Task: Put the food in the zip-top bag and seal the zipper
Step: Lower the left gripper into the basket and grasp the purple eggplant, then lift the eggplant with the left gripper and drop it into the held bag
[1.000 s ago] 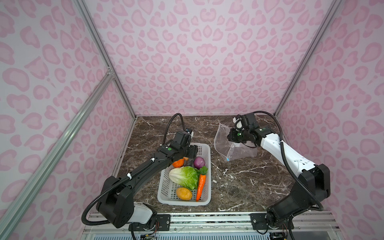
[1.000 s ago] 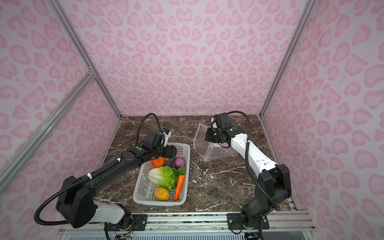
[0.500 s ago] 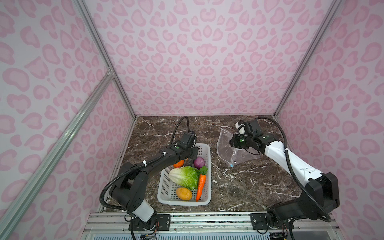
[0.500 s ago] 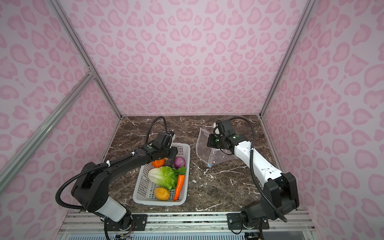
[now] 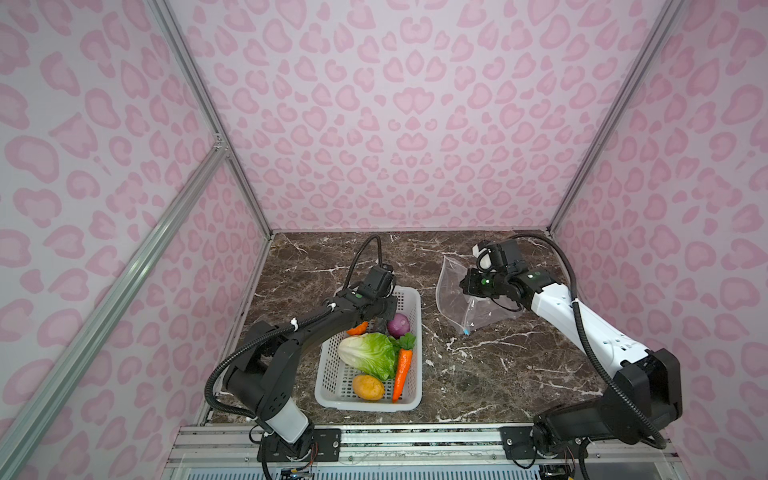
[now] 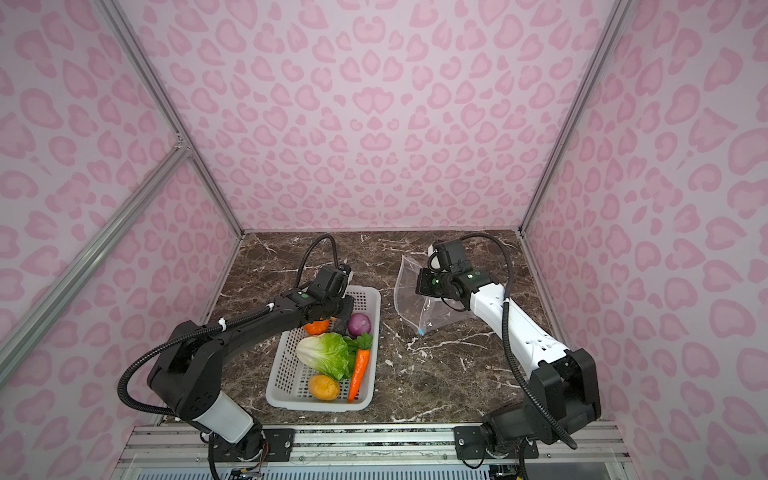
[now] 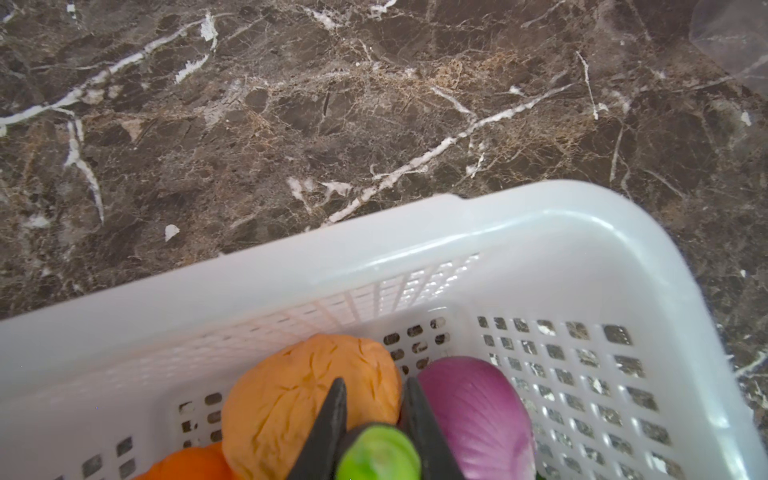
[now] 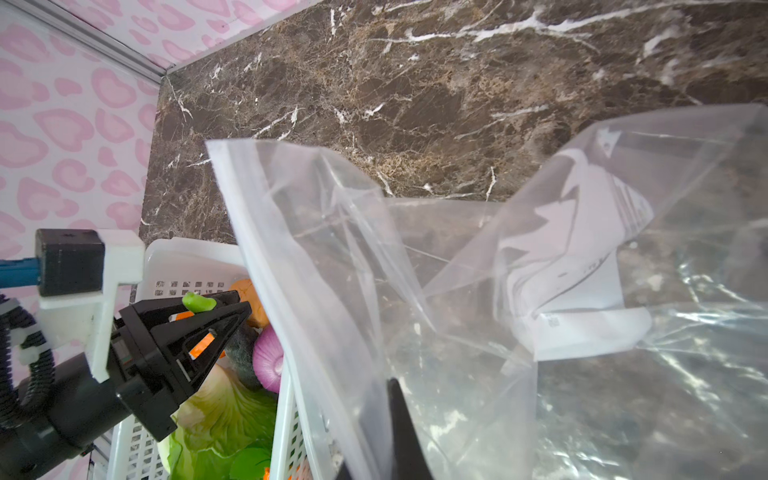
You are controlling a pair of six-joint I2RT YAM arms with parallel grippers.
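left jaws closed on green stem; orange round one side, purple onion other side, in basket. right jaws pinching zip-top bag wall.

The left gripper pointed down from a stretched arm, jaws pinched on a green stem between them; the right gripper clamped the zip-top bag.

Top views high, front, looking down (near-identical); wrist views close, probably oblique, share basket.
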